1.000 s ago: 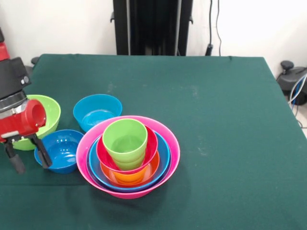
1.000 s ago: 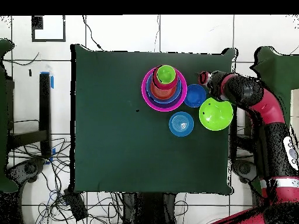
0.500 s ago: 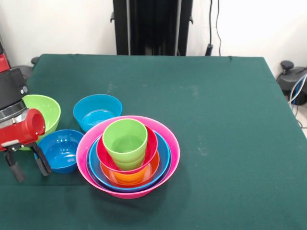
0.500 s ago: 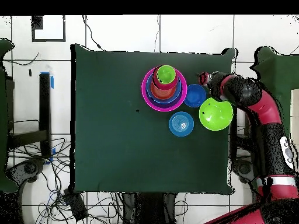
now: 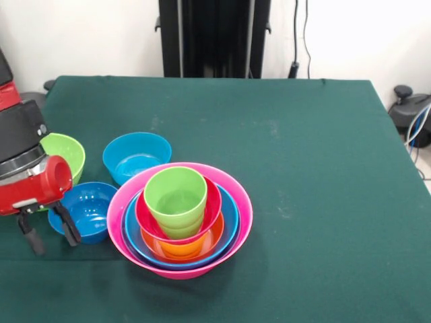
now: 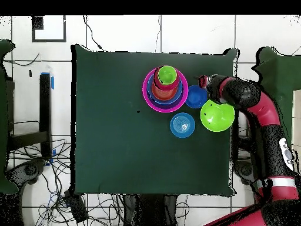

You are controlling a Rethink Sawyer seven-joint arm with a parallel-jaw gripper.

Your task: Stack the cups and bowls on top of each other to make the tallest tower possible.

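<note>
Tower, built so far: the big glossy pink plastic bowl [image 5: 180, 217] forms the base on the green table [image 5: 303, 168], set toward the table's left edge in my front view. Nested inside it I count a sky-blue bowl [image 5: 229, 215], an orange piece [image 5: 182, 247], a red-pink bowl [image 5: 210, 205] and, topmost, the lime green plastic tumbler [image 5: 176, 196], upright with its mouth open.

Loose stock, still to place: a dark blue round bowl [image 5: 87, 210] touching or just beside the pink base; a teal-blue bowl [image 5: 137, 156] behind it; a lime green bowl [image 5: 64, 161] at the table's left edge, partly hidden by the arm.

Tool: my red and black gripper [image 5: 48, 229] hangs over the dark blue bowl's outer rim, jaws spread, holding nothing.

Progress, my judgement: roughly two-thirds done; three bowls remain.
</note>
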